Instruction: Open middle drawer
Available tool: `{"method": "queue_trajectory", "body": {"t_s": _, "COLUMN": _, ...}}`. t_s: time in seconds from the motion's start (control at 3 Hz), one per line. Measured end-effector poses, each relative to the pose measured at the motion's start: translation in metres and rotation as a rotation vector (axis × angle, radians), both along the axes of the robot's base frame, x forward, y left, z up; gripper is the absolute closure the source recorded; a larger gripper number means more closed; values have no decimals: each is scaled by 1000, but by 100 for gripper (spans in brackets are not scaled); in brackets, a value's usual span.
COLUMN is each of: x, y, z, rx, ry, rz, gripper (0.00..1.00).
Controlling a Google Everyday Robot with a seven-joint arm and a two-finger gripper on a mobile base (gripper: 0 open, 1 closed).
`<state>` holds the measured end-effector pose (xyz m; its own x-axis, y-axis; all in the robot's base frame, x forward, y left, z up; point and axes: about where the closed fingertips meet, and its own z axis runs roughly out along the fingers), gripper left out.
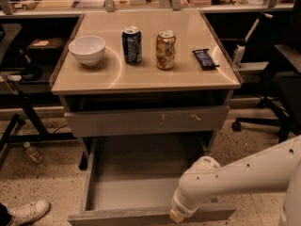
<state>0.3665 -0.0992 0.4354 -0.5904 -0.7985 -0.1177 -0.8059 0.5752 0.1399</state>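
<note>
The middle drawer (136, 173) is pulled far out of the cabinet near the floor. It is wide and shallow, with a bare grey tray-like inside and a plain flat front (117, 216). Above it, the taller grey drawer front with pale scratch marks (146, 121) stands closed. My white arm (235, 178) reaches in from the lower right. My gripper (177, 215) is at the drawer's front edge, right of its middle, mostly hidden under the wrist.
On the beige cabinet top (141, 76) stand a white bowl (87, 50), a blue can (132, 44), a gold can (165, 50) and a dark snack bar (205, 59). An office chair (282, 88) is at the right. A bottle (33, 152) and a shoe (26, 212) lie on the floor at the left.
</note>
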Motion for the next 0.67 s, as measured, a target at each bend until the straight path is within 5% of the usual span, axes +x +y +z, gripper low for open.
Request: {"method": "queue_trajectory", "body": {"t_s": 0.67, "x": -10, "y": -1, "z": 2, "rx": 10, "ry": 2, "rz": -38, "gripper": 100}}
